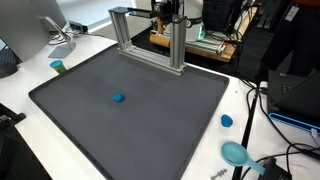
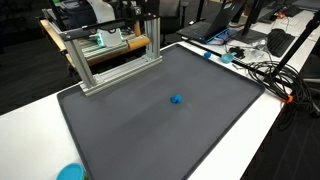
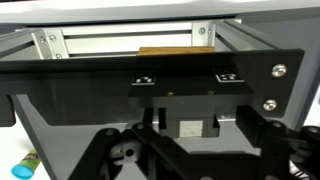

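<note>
Metal frame (image 1: 150, 42) stands on the far edge of the dark mat (image 1: 130, 130), upright on its posts. Its long axis runs along that far edge; in an exterior view (image 2: 112, 55) it sits at the mat's far left corner. Gripper (image 3: 190, 150) is right at the frame, facing it square-on. Jaws stand wide apart, with a black block between them and nothing held. The arm (image 1: 168, 8) shows only at the top edge above the frame's right post.

Edges and room: the mat covers most of the white table (image 1: 30, 80), with a bare white margin left and right. The mid mat is open apart from one small blue ball (image 1: 119, 98), well apart from the frame and also seen here (image 2: 176, 100). The right margin is busier: a blue lump (image 1: 227, 121) sits just off the mat edge, a teal bowl (image 1: 235, 153) nearer, and cables (image 1: 285, 150) beside them. A small green cup (image 1: 58, 67) stands off the mat's left far corner. A blue disc (image 2: 70, 172) sits at the near corner.

Writing: in the wrist view a black plate (image 3: 90, 85) spans the frame, with silver rails (image 3: 120, 42) above it. Two small white labels (image 3: 145, 80) sit on the plate, too small to read. Two screws (image 3: 278, 70) are on its right end. No brand is legible. A coloured object at the lower left of the wrist view (image 3: 25, 165) is too blurred to name
</note>
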Robot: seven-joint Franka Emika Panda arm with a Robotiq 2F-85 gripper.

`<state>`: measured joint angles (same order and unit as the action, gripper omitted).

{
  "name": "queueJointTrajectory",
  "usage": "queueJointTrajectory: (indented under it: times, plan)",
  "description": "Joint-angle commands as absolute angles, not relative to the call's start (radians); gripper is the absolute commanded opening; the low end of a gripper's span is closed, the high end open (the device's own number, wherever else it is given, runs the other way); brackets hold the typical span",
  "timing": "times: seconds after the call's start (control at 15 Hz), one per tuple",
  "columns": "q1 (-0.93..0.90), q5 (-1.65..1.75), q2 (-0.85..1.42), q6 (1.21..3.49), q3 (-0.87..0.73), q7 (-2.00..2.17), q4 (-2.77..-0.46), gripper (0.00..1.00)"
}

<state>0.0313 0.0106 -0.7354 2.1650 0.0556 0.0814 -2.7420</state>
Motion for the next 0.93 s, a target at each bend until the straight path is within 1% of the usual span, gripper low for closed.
queueJointTrajectory:
  times: [0.0, 0.07, 0.2, 0.33, 0.4, 0.47, 0.53, 0.6, 0.67, 0.8, 0.87]
  plan:
    - [0.021, 0.022, -0.745, 2.188, 0.049, 0.069, -2.742, 0.71]
    - [0.022, 0.021, -0.742, 2.193, 0.047, 0.067, -2.742, 0.64]
    - [0.032, 0.033, -0.746, 2.209, 0.045, 0.071, -2.750, 0.59]
    - [0.036, 0.039, -0.737, 2.199, 0.047, 0.074, -2.740, 0.60]
    - [0.035, 0.041, -0.736, 2.197, 0.045, 0.067, -2.740, 0.62]
    - [0.032, 0.042, -0.736, 2.194, 0.042, 0.059, -2.740, 0.67]
    - [0.028, 0.042, -0.736, 2.193, 0.036, 0.045, -2.740, 0.74]
    - [0.028, 0.044, -0.735, 2.193, 0.035, 0.038, -2.740, 0.78]
    - [0.026, 0.043, -0.736, 2.190, 0.030, 0.025, -2.741, 0.84]
    - [0.023, 0.043, -0.738, 2.190, 0.023, 0.003, -2.741, 0.83]
    - [0.022, 0.042, -0.739, 2.187, 0.019, -0.007, -2.741, 0.77]
